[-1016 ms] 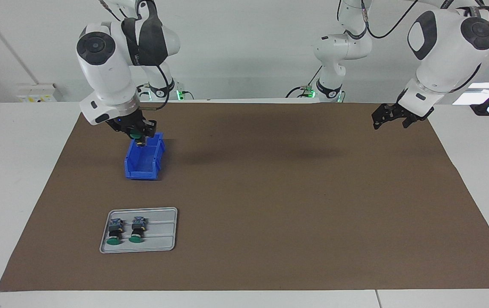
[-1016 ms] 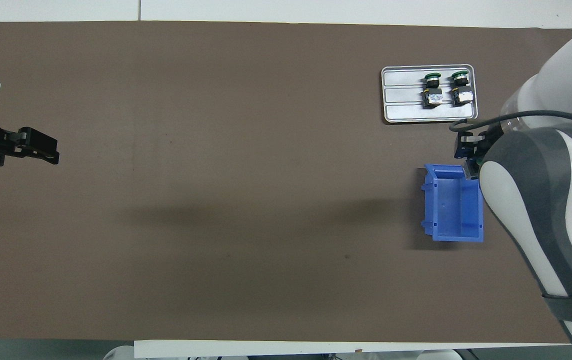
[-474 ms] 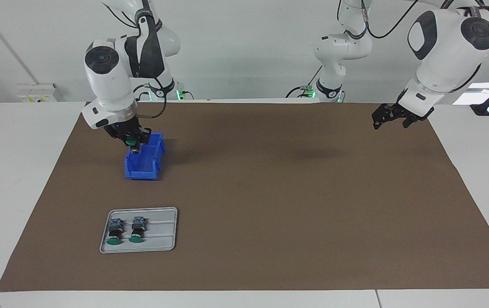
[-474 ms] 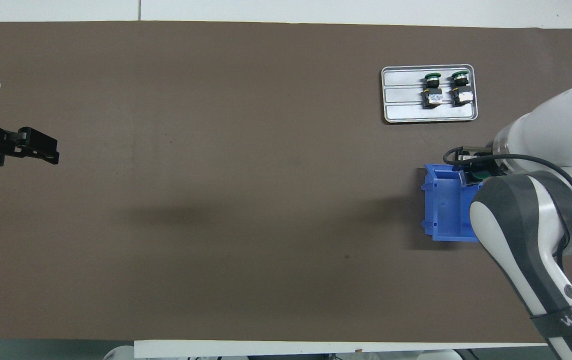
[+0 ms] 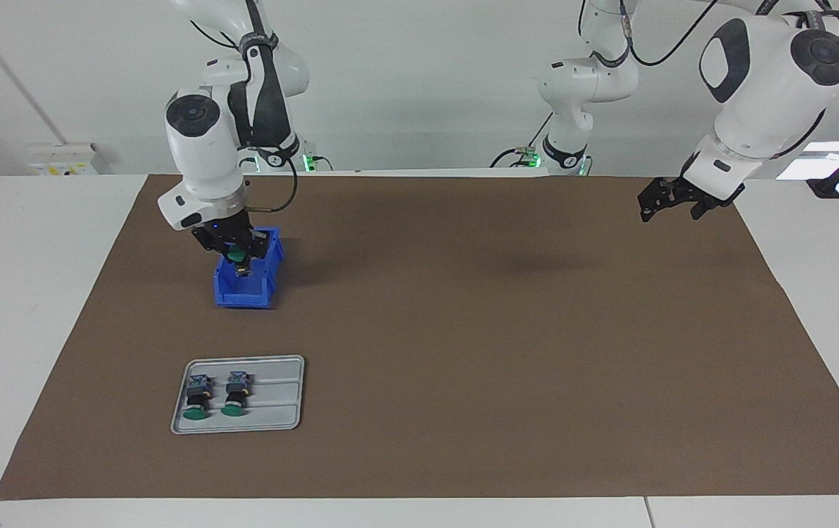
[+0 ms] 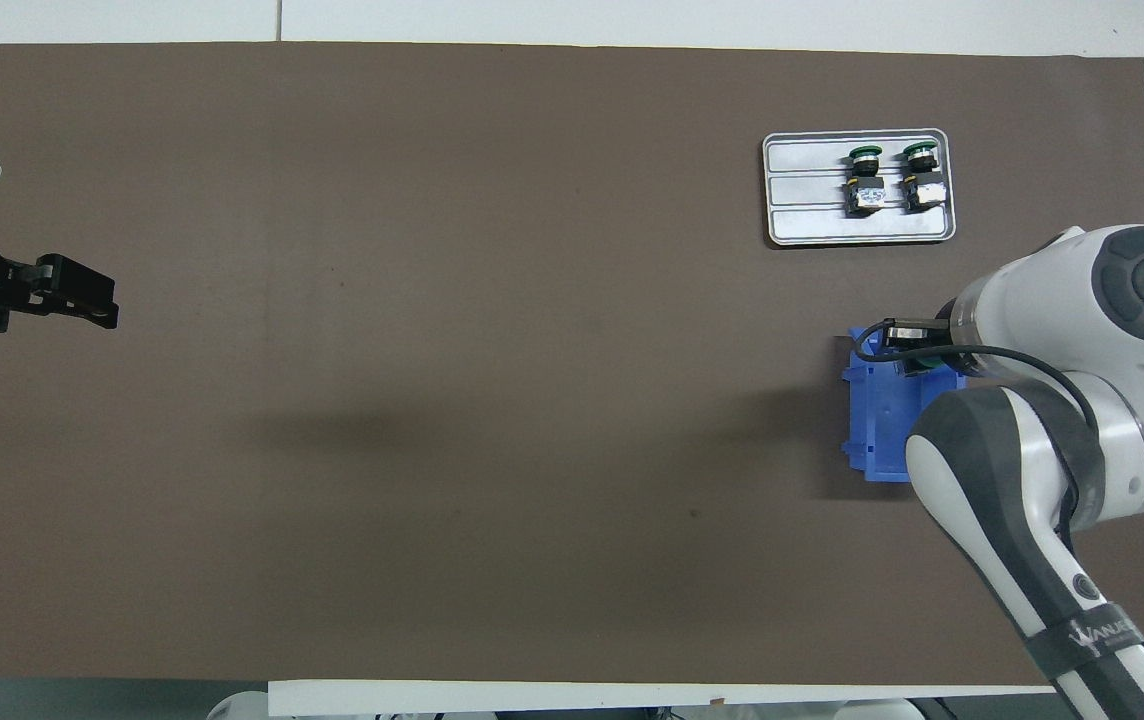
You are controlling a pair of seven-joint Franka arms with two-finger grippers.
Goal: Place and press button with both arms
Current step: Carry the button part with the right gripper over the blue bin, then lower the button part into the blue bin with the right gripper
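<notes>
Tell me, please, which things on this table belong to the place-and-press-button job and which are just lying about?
In the job:
- button, held shut in the right gripper over the blue bin
- left gripper, open, waiting at its end of the table

Lying about:
- grey tray
- two spare buttons on it

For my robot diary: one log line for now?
right gripper: shut on button, over bin | left gripper: open, waiting

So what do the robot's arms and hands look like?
Both arms are fat, rounded and white with dark grey round joint caps. Black cables loop along them. The right gripper and left gripper are black claws. The right arm has grey lettering.
</notes>
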